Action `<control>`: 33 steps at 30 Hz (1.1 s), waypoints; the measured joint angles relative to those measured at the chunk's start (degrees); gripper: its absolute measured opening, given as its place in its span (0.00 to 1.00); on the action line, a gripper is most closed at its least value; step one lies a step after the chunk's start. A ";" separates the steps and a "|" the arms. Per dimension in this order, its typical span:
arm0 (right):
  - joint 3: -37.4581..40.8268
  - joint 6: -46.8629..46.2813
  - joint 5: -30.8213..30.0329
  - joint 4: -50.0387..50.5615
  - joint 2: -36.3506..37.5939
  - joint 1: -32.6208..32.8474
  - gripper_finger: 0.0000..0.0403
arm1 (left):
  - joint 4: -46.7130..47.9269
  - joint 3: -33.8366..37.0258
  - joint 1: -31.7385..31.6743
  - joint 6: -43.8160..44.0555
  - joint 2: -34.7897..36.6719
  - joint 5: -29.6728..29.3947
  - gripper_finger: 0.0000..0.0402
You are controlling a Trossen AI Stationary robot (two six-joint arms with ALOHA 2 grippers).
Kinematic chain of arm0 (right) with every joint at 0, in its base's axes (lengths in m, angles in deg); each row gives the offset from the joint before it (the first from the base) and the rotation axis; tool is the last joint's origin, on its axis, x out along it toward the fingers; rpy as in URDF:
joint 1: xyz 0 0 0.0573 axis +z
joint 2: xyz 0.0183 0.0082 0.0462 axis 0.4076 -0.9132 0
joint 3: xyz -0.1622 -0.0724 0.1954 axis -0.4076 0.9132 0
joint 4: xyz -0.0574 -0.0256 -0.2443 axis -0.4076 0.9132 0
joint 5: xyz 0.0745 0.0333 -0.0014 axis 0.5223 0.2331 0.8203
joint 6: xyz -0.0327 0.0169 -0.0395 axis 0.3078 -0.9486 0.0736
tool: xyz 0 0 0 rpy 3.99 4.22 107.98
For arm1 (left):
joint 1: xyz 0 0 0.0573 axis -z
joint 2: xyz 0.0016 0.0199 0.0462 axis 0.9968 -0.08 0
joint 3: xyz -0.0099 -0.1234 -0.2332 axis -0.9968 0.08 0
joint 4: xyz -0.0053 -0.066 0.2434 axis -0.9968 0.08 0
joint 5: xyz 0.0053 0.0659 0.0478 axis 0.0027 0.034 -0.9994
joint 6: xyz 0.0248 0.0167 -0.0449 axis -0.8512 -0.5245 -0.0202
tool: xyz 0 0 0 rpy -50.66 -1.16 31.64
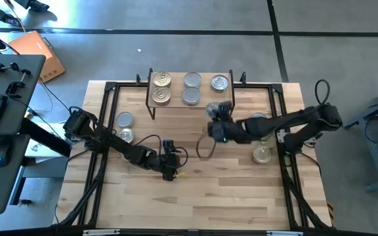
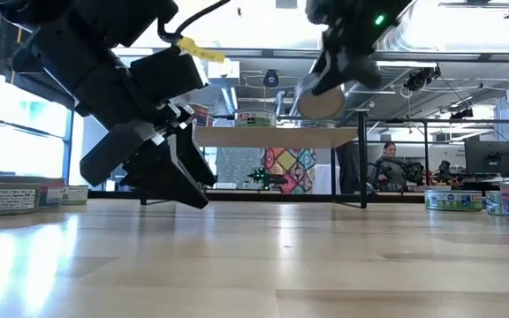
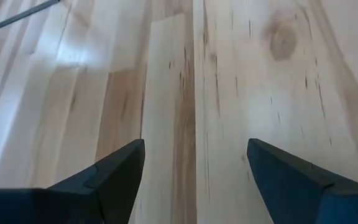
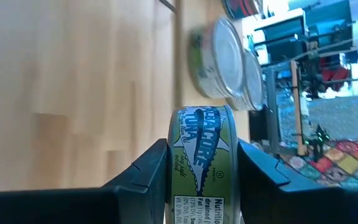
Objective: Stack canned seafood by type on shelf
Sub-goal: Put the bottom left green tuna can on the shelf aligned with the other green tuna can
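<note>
Left gripper low over bare table, fingers spread, holding nothing; five tins on the shelf; right gripper beside shelf's front edge pinching a green-labelled tuna tin.

My right hand clamping a green-labelled tuna tin on edge beside the shelf, five silvery and gold-lidded tins flat on that light wood top, three tins left on my counter, three at right
</note>
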 joint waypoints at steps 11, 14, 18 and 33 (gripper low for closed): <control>2.45 5.43 4.49 -5.16 -0.17 -8.48 0.31 | -0.28 -0.02 0.00 0.00 0.00 0.00 0.69; 2.45 5.27 4.76 -5.04 -0.17 -8.87 0.31 | -0.28 -0.02 0.00 0.00 0.00 0.00 0.69; 2.45 4.95 5.69 -4.98 -0.25 -9.16 0.39 | -0.25 -0.02 0.00 0.00 0.00 0.00 0.69; 0.79 4.96 9.00 -3.26 -0.42 -9.20 0.53 | 0.16 -0.02 0.00 0.00 0.00 0.00 0.69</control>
